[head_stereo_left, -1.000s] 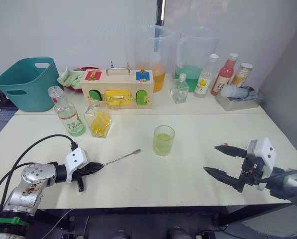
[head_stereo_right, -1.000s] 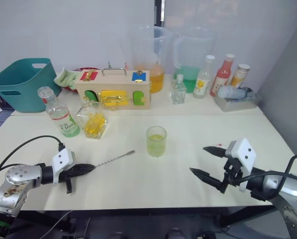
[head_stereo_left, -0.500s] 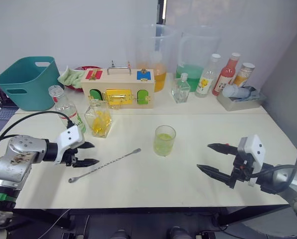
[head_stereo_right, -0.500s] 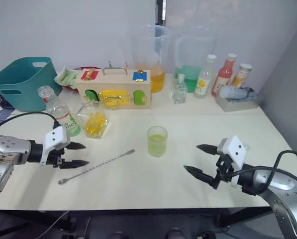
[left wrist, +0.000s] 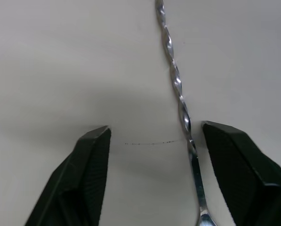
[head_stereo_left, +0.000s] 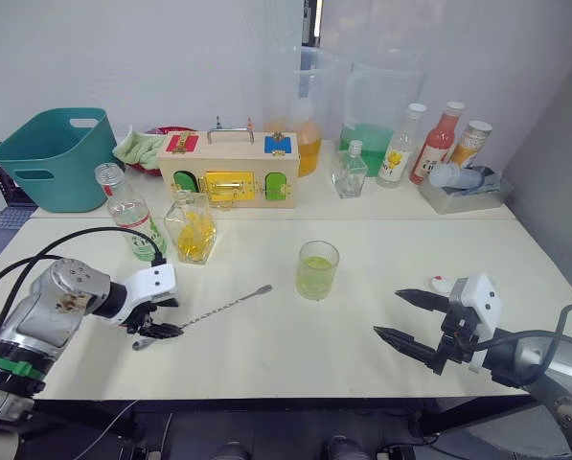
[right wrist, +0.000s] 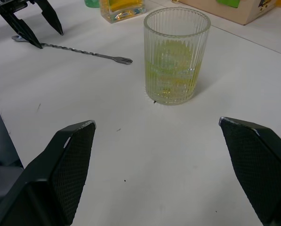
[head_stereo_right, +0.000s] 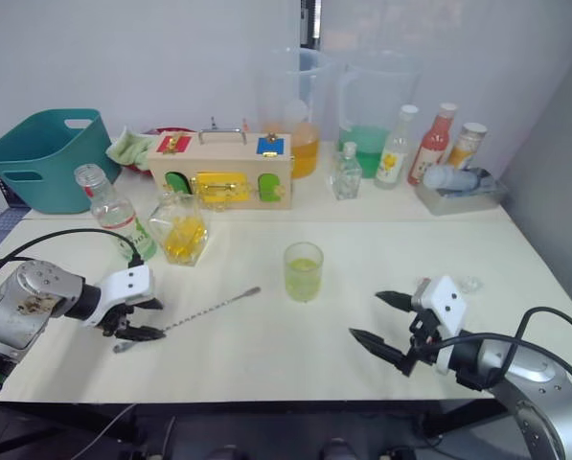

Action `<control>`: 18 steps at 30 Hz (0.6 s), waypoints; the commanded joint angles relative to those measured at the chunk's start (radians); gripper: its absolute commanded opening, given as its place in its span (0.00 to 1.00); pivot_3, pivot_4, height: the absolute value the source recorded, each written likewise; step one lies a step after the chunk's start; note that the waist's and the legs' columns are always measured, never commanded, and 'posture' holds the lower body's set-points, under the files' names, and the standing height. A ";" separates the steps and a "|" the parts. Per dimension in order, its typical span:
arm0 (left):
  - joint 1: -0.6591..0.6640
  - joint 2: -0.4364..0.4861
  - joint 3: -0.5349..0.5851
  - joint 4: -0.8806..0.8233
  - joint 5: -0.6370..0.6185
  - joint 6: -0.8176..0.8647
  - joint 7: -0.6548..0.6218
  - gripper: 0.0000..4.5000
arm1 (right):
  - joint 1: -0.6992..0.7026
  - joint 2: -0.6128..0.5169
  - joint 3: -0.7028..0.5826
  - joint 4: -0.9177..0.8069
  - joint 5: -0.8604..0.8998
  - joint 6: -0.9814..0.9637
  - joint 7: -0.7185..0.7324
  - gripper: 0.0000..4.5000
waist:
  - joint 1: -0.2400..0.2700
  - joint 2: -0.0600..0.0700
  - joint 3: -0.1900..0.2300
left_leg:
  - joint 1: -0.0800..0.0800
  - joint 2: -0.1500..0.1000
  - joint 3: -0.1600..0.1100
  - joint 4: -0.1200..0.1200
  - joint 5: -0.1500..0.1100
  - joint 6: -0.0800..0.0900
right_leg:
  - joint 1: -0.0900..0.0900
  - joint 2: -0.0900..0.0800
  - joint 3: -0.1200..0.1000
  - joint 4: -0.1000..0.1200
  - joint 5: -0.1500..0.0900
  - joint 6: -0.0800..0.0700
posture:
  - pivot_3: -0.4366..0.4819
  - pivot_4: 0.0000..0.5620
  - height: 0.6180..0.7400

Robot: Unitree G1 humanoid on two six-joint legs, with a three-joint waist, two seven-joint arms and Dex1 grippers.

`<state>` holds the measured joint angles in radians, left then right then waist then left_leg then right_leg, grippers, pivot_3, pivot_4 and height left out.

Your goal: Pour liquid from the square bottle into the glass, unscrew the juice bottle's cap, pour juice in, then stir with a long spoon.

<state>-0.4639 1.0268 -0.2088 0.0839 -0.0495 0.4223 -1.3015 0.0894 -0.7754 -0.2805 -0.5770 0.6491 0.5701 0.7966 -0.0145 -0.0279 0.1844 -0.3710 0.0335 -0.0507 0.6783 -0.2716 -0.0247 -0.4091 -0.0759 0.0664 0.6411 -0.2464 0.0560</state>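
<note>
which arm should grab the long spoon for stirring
Left. The left gripper is open and down at the table with the long spoon lying between its fingers, near the bowl end. The right gripper is open too, but sits across the table, on the far side of the glass.

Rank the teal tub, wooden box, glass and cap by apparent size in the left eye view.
1. wooden box and teal tub, too alike to rank
2. glass
3. cap
</note>
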 commanded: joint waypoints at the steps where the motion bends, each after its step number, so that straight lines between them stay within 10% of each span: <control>1: 0.050 -0.005 -0.049 -0.043 0.030 0.028 -0.002 0.44 | 0.002 -0.010 -0.022 -0.031 0.012 -0.006 0.005 1.00 | 0.001 0.002 -0.001 | 0.001 0.000 0.000 0.000 0.000 0.000 | 0.001 0.000 0.000 0.000 0.000 0.000 | 0.48 0.27 1.00; 7: 0.082 -0.014 -0.052 -0.053 0.056 0.036 0.028 0.01 | 0.001 -0.014 -0.022 -0.031 0.008 -0.007 0.009 1.00 | -0.001 0.005 -0.003 | 0.003 0.000 0.000 0.000 0.000 0.000 | 0.003 0.000 0.000 0.000 -0.001 0.000 | 0.48 0.27 1.00; 18: 0.084 -0.034 0.078 -0.001 -0.027 0.063 0.065 0.01 | -0.003 -0.020 -0.039 -0.019 0.031 -0.005 0.030 1.00 | -0.005 0.013 -0.007 | 0.004 0.000 0.000 0.000 0.000 0.000 | 0.003 0.001 0.000 0.001 -0.001 0.000 | 0.48 0.27 1.00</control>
<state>-0.4003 0.9976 -0.1492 0.0659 -0.0600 0.4565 -1.2531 0.0923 -0.7901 -0.2839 -0.5782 0.6523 0.5702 0.8240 -0.0192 -0.0151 0.1769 -0.3676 0.0335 -0.0508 0.6781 -0.2718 -0.0243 -0.4060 -0.0753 0.0668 0.6420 -0.2475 0.0560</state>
